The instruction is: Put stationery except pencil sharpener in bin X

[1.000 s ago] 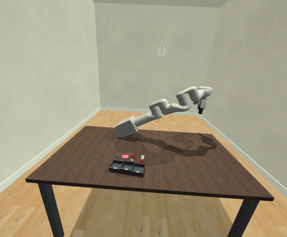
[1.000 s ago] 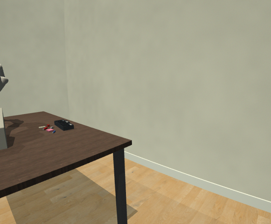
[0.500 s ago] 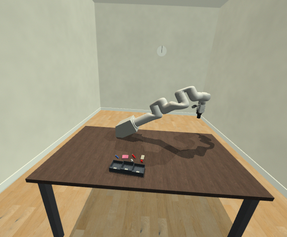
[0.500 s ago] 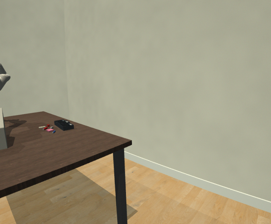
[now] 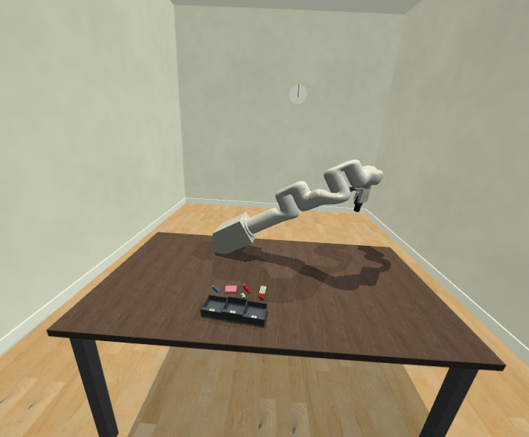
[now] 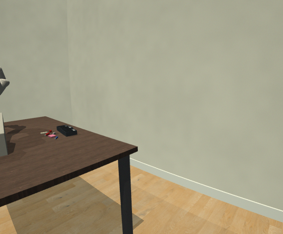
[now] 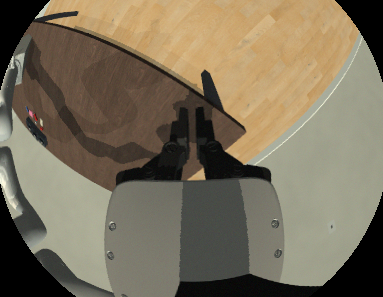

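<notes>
A dark tray of three bins stands near the table's front edge; it also shows in the exterior view. Their marks are too small to read. Behind the bins lie a small blue item, a pink block, a red item, a cream dotted block, a small white piece and a small red piece. My gripper hangs high above the table's far right corner, far from all of them. Its fingers are slightly apart with nothing between them.
The arm's grey base stands at the table's back, left of the middle. The arm casts a long shadow over the right half of the table. The table's far edge and the wooden floor lie below the gripper.
</notes>
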`<state>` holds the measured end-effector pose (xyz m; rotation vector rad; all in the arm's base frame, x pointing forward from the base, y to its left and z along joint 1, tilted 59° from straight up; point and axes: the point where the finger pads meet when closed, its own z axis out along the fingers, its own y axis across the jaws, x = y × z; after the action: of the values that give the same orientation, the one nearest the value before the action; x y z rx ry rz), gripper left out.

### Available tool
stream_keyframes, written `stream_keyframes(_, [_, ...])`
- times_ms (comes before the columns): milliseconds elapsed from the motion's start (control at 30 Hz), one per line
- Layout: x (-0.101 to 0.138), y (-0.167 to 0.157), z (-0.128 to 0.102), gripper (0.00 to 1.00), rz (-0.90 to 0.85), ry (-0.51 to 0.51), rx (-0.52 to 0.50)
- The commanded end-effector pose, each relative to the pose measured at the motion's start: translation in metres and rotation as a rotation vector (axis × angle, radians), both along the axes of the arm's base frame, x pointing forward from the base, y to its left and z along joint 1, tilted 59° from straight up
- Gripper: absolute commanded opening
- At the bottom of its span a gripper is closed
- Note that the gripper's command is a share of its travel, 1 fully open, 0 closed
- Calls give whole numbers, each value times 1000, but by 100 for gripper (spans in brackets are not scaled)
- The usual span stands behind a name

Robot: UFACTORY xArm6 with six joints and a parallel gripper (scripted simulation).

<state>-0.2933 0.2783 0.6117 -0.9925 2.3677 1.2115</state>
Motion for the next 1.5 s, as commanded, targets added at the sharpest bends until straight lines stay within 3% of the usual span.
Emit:
stream_keyframes(0, [-18, -13, -10, 7, 19, -4, -10])
stream_keyframes(133, [-34, -28, -21, 7, 127, -34, -65])
stream_keyframes(267, [-54, -48, -36, 7, 127, -34, -66])
stream_keyframes(467, [-67, -66, -47, 7, 232, -68, -120])
stream_keyframes(733, [-84, -88, -61, 7, 232, -68, -120])
stream_keyframes(833, [-95, -108, -72, 7, 334, -107, -172])
stream_keyframes(967, [-109, -132, -86, 7, 334, -107, -172])
stream_keyframes(1167, [-111, -139, -90, 7, 376, -125, -193])
stream_keyframes(1367, [-127, -179, -111, 7, 434, -150, -223])
stream_keyframes(1467, [-127, -179, -111, 7, 434, -150, -223])
